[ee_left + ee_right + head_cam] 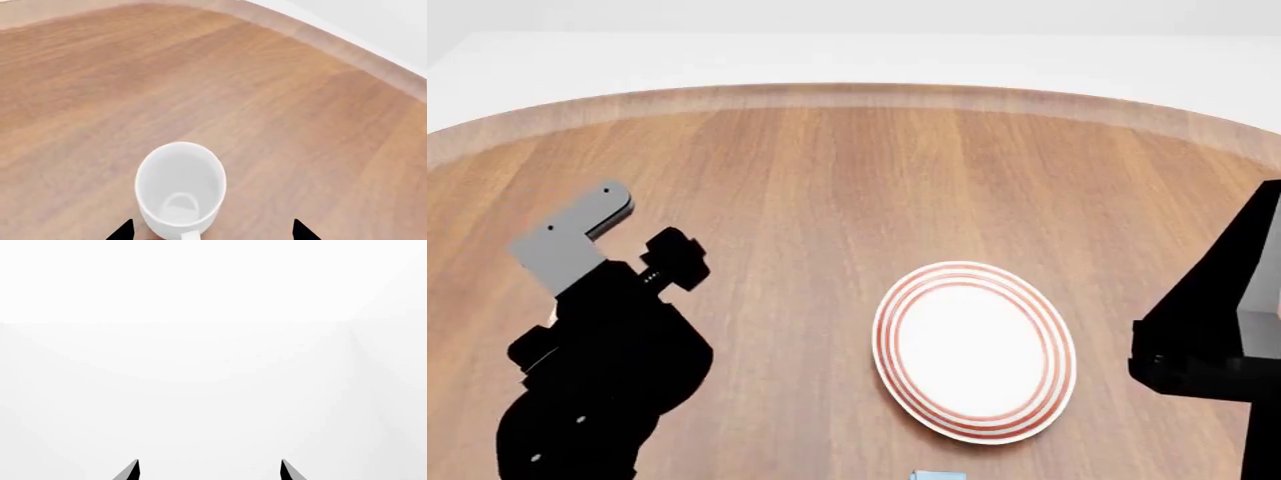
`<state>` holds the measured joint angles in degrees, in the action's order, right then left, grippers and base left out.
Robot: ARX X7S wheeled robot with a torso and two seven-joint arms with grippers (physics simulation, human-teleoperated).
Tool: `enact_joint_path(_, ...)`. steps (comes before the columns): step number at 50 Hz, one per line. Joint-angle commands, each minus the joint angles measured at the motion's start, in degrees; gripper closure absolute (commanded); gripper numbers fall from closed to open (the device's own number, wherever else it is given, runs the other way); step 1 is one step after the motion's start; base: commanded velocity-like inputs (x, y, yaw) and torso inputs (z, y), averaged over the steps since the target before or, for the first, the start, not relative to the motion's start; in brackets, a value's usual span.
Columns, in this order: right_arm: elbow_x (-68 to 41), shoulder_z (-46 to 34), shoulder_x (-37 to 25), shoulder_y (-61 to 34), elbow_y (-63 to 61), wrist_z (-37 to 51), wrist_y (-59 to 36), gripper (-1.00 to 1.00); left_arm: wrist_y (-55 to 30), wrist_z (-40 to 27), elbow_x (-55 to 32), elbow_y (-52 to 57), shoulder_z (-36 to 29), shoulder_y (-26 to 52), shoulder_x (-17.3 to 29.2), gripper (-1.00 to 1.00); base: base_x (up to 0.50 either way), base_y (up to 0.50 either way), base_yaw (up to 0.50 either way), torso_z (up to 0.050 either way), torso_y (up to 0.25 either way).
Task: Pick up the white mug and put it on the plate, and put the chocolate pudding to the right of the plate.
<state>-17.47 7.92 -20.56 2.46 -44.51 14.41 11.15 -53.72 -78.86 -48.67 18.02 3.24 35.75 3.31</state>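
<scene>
Hovering over the wooden bench [280, 100], the left pincer [212, 231] is spread wide, its two dark fingertips [123, 231] standing well apart at the edge of the left wrist view. The white mug [180, 187] stands upright on the bench between and just ahead of those tips, its mouth facing up and its handle turned toward the pincer; neither tip touches it, so the pincer grasps nothing.

In the head view the left arm [601, 370] covers the mug's spot, so only a thin white sliver of the mug can be seen there. The plate [974, 350], white with red rings, lies bare on the bench to the right of that arm, well apart from it. A sliver of light blue, the chocolate pudding [934, 476], peeks in at the near edge just below the plate.

The right pincer [209, 471] is also released, its tips wide apart against plain white background, holding nothing.
</scene>
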Motion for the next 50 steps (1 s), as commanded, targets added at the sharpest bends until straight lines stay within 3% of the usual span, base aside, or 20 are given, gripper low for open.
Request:
enact_joint_path(1, 0.7, 1.3, 0.8, 0.2, -0.5, -1.2, -0.2, -1.00, 6.2, 3.3, 5.3, -8.4, -2.8, 0.3, -0.8, -1.00, 0.00, 0.00, 0.00, 0.000, 0.000)
enact_joint_path(50, 1.0, 0.4, 0.1, 0.5, 0.4, -0.7, 0.5, -1.00, 20.2, 9.9, 7.3, -24.1, -7.4, -1.7, 0.9, -1.00, 0.00, 0.00, 0.00, 0.000, 0.000)
